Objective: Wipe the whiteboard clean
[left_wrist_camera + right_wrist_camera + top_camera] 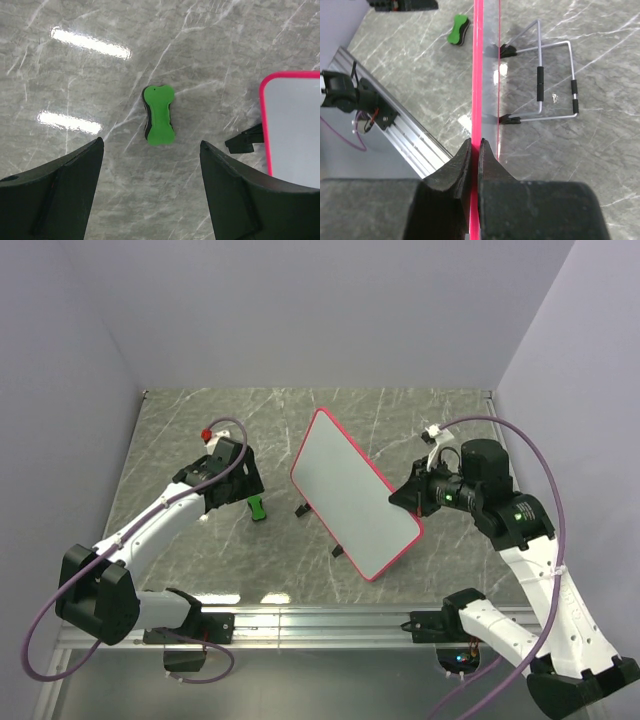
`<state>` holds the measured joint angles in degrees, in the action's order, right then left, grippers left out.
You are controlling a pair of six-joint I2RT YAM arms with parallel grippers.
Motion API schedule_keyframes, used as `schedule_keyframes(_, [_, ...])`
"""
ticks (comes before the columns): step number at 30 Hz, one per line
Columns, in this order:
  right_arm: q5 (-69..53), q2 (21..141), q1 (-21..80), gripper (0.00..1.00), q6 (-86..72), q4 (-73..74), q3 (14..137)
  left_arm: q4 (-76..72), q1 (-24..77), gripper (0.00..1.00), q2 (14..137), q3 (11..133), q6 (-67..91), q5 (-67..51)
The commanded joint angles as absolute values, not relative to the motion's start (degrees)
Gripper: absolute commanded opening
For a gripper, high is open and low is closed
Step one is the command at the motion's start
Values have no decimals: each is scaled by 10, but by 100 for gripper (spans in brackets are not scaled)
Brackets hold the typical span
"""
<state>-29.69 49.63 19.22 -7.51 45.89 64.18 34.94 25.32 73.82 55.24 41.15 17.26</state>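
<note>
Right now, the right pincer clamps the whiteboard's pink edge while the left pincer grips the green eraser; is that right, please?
No: the left wrist view shows the left pincer open above the green eraser, lying on the table. The right pincer does clamp the whiteboard's pink edge.

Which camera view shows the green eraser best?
Left wrist: the green eraser lies near centre, close up, whole outline unobstructed. Top external shows the eraser as a small distant sliver. Right wrist shows it small, near the top edge.
</note>
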Motion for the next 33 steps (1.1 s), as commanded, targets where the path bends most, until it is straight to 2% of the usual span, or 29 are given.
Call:
schedule_keyframes(1, [-332, 477, 204, 0, -55, 394, 655, 339, 254, 82, 736, 555, 405, 183])
schedule_keyframes(16, [-308, 536, 207, 2, -83, 405, 678, 336, 254, 82, 769, 593, 413, 170])
schedule_keyframes(18, [-315, 544, 207, 13, -90, 411, 688, 333, 254, 82, 765, 592, 419, 164])
schedule_keyframes(22, [-328, 569, 207, 22, -104, 422, 699, 327, 254, 82, 758, 577, 437, 157])
schedule_keyframes(23, [-328, 573, 207, 29, -105, 423, 700, 327, 254, 82, 756, 576, 439, 156])
schedule_keyframes(30, [-309, 587, 207, 52, -121, 427, 702, 338, 254, 82, 743, 568, 436, 166])
schedule_keyframes(31, [-302, 587, 207, 59, -123, 431, 703, 340, 254, 82, 741, 570, 435, 167])
schedule_keyframes(32, [-296, 587, 207, 71, -123, 432, 705, 343, 254, 82, 742, 570, 434, 169])
schedule_keyframes(33, [-281, 587, 207, 76, -124, 435, 706, 346, 254, 82, 741, 573, 432, 170])
